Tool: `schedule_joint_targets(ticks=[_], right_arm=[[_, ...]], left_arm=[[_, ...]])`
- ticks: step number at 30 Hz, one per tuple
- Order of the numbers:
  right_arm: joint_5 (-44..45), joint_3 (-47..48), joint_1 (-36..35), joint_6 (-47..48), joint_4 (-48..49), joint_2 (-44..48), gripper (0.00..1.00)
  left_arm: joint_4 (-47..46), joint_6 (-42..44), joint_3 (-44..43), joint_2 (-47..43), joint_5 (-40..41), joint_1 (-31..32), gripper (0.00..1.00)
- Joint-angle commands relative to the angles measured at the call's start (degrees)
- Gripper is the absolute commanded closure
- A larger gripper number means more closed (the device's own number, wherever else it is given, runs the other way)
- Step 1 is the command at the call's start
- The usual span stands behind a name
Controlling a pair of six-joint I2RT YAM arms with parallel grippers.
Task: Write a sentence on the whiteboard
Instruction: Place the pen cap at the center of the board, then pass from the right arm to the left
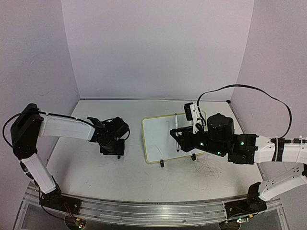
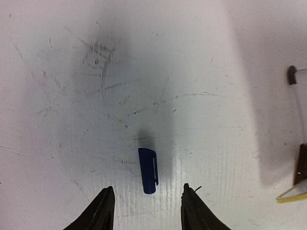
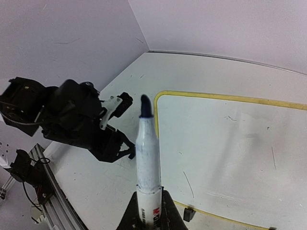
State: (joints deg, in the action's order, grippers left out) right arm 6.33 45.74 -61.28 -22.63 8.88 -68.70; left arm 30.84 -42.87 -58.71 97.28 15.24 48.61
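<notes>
Left hand (image 2: 148,191) hangs over the table (image 1: 144,182), fingers apart. Blue cap (image 2: 148,170) lies flat below it, near end between the fingertips, touching neither. I see a passable strip of table between that hand and the whiteboard (image 1: 156,139). Right hand (image 3: 148,211), closed round the marker (image 3: 146,158), blocks the board's right side together with its arm. Walls (image 1: 153,48) close off left, far and right.

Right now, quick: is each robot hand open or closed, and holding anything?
Left hand: open, holding nothing; a blue cap lies loose between its fingers.
Right hand: closed on an uncapped marker.
</notes>
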Motion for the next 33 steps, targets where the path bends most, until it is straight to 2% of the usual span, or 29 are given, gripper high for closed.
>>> schedule_joint_targets(ticks=[1,3,6,8,10,14,19,26,33], right_arm=[[0.10,0.10,-0.01,3.68,0.43,-1.52,1.00],[-4.83,0.45,0.02,8.84,0.52,-2.93,1.00],[-12.40,2.06,-0.03,14.12,-0.29,-5.11,1.00],[-17.69,4.10,0.00,16.23,-1.32,-6.45,1.00],[-22.16,5.66,-0.15,17.44,-1.71,-7.62,1.00],[-24.03,8.02,-0.40,18.46,-2.41,-9.78,1.00],[-25.04,9.87,-0.70,19.00,-2.67,-11.05,1.00],[-25.81,10.94,-0.90,19.40,-3.07,-11.52,1.00],[-25.14,12.01,-0.98,20.22,-4.48,-12.51,1.00]], left_arm=[[-0.12,3.66,-3.94,-12.34,2.44,2.63,0.40],[-1.64,6.20,-6.45,-15.84,-0.64,4.18,0.33],[-6.68,8.29,-8.31,-19.10,-13.59,4.56,0.23],[-9.33,7.89,-9.88,-20.29,-23.00,4.57,0.19],[-10.45,6.94,-11.02,-20.76,-29.12,4.57,0.15],[-12.27,5.43,-10.99,-20.13,-39.66,4.57,0.11],[-12.65,4.06,-10.78,-17.81,-46.60,4.70,0.30],[-13.66,4.10,-10.57,-18.10,-47.71,5.47,0.40],[-13.64,3.76,-10.75,-15.48,-49.12,7.04,0.61]])
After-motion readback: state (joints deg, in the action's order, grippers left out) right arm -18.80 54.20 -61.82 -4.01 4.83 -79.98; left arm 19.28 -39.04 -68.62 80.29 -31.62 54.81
